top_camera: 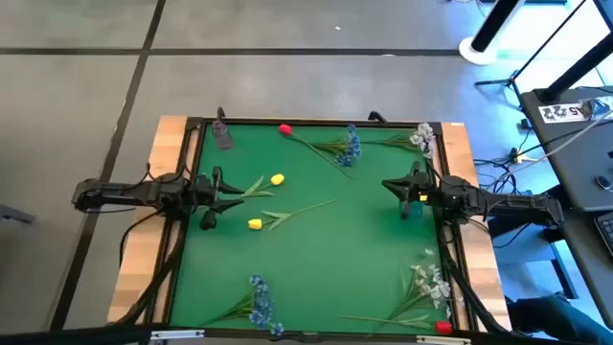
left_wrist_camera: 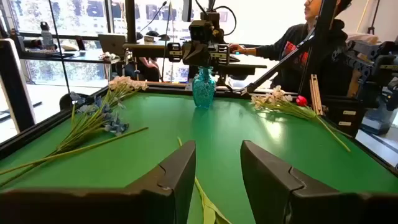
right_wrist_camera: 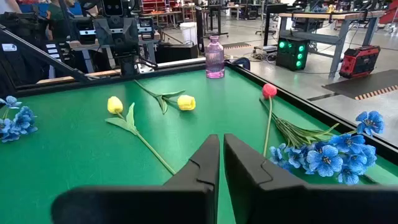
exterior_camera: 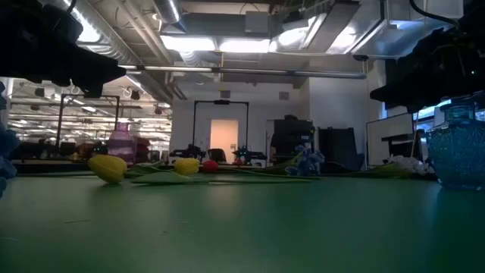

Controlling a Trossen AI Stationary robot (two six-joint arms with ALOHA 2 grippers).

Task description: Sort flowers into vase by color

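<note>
My left gripper [top_camera: 235, 196] [left_wrist_camera: 217, 180] hovers open at the table's left side. The stem end [left_wrist_camera: 200, 190] of a yellow tulip [top_camera: 277, 179] lies on the cloth below the gap between its fingers. A second yellow tulip [top_camera: 255, 223] [right_wrist_camera: 115, 104] lies nearer the middle. My right gripper [top_camera: 391, 184] [right_wrist_camera: 221, 162] is shut and empty at the right side, above a teal vase [left_wrist_camera: 204, 87] [top_camera: 412, 208]. A purple vase [top_camera: 222, 134] [right_wrist_camera: 214, 57] stands at the far left corner. A red tulip [top_camera: 284, 129] and blue blossoms [top_camera: 350, 146] lie along the far edge.
White blossoms [top_camera: 421, 137] lie at the far right corner. Along the near edge lie a blue bunch [top_camera: 261, 302], a white spray [top_camera: 431, 283] and a red bud [top_camera: 442, 327]. A raised dark rim [top_camera: 316, 122] frames the green table. A person [left_wrist_camera: 311, 37] sits beyond the right side.
</note>
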